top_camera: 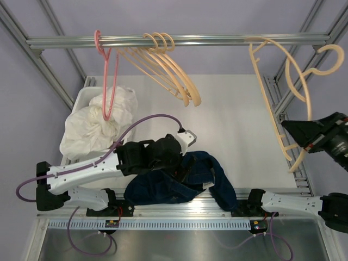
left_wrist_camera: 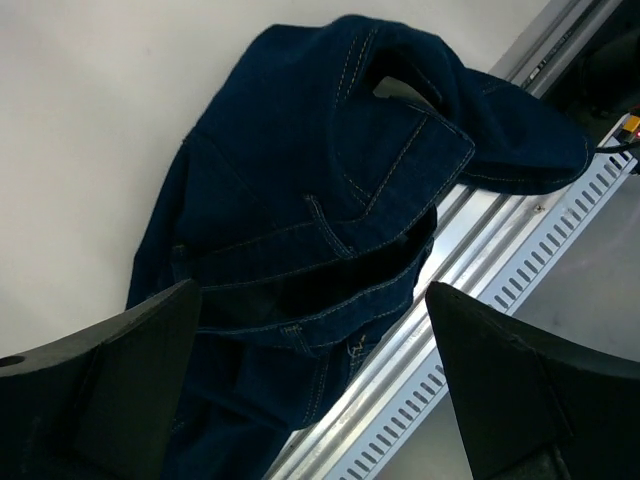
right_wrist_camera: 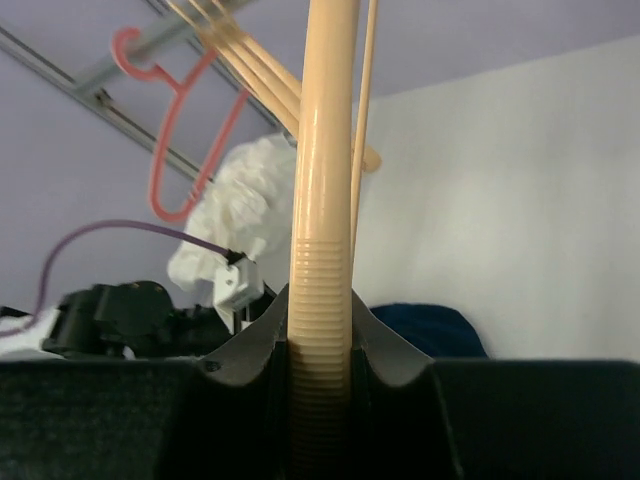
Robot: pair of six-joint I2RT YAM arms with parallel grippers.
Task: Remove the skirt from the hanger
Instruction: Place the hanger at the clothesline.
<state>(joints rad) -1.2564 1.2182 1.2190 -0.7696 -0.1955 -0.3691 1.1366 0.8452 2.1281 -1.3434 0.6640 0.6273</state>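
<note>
My left hand [top_camera: 182, 169] hangs right over the skirt [top_camera: 179, 184], and its fingers [left_wrist_camera: 130, 370] are spread as wide as they go, with nothing between them. From my left wrist I look down past both black fingers onto the skirt [left_wrist_camera: 330, 200]. It is dark blue denim with pale stitching, crumpled in a heap. It lies below my fingertips and beyond them, and I am not touching it as far as I can see.

The skirt rests on the white surface [top_camera: 234, 109] at its near edge. One fold spills over the metal rail [top_camera: 217, 204] that runs along that edge, between the bases of my two arms. The same slotted rail [left_wrist_camera: 500, 260] shows from the wrist, with the cloth draped across it.

My right hand [top_camera: 293, 130] is well apart from the skirt, up and off to the right. It is closed narrow on a cream hanger [top_camera: 271, 109], which is bare. From my right wrist the hanger [right_wrist_camera: 322, 200] rises straight up out of my right hand [right_wrist_camera: 320, 350], its ribbed stretch pinched between the two sides. I cannot tell whether it touches the overhead bar [top_camera: 206, 40].

Three more cream hangers [top_camera: 174, 76] and a pink one [top_camera: 106, 81] hang from that bar. White cloth [top_camera: 98, 122] is piled in a bin [top_camera: 81, 103] at the left.
</note>
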